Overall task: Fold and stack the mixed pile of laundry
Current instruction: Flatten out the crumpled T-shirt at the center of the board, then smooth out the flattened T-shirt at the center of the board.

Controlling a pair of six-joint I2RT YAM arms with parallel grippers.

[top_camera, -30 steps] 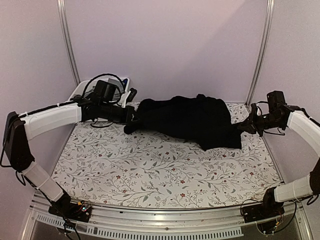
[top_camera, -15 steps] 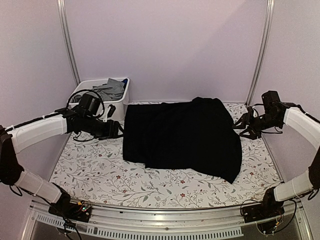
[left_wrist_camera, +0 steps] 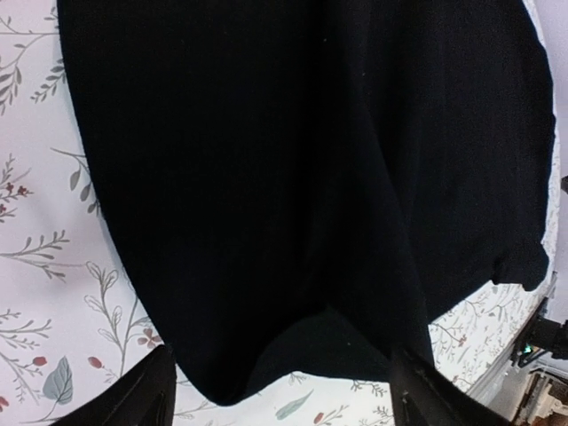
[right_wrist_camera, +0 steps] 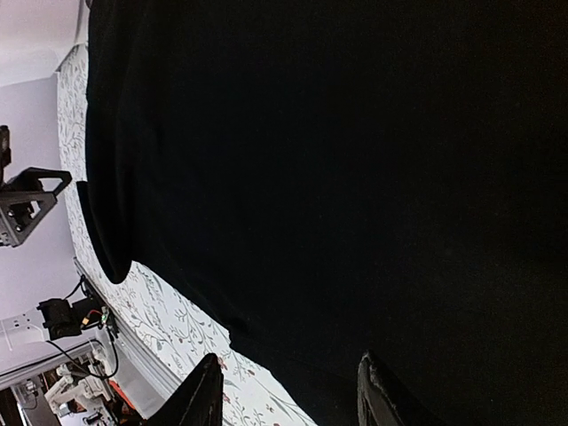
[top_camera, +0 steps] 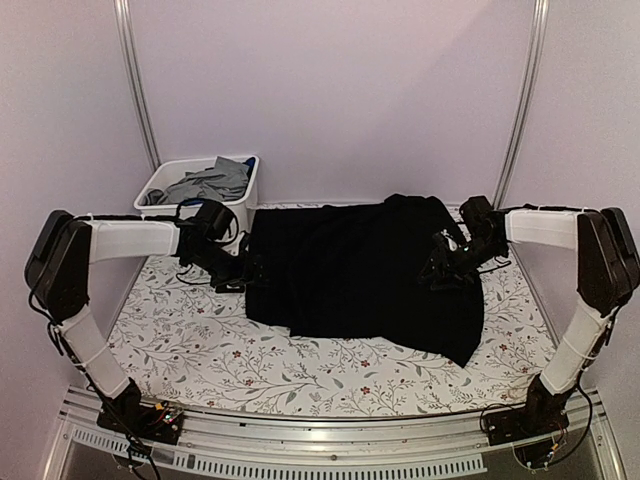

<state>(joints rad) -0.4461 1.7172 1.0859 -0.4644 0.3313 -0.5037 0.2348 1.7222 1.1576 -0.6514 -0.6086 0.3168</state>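
Observation:
A black T-shirt (top_camera: pixel 365 270) lies spread flat across the middle of the table, one corner trailing toward the front right. My left gripper (top_camera: pixel 250 272) sits low at the shirt's left edge, jaws open. In the left wrist view the shirt's (left_wrist_camera: pixel 293 177) hem lies just ahead of the gripper (left_wrist_camera: pixel 288 399), with nothing between the fingers. My right gripper (top_camera: pixel 440 265) hovers over the shirt's right part, open. The right wrist view is mostly black cloth (right_wrist_camera: pixel 355 177) with the gripper (right_wrist_camera: pixel 288 399) spread above it. A grey garment (top_camera: pixel 215 180) lies in the bin.
A white plastic bin (top_camera: pixel 250 208) stands at the back left corner, close behind my left arm. The table (top_camera: pixel 300 370) has a floral-print cover. Metal frame posts rise at both back corners, and walls close in on either side.
Both grippers opened and let go of the black T-shirt, which dropped from a stretched bunch to lie flat. Both arms then moved inward and down toward its edges.

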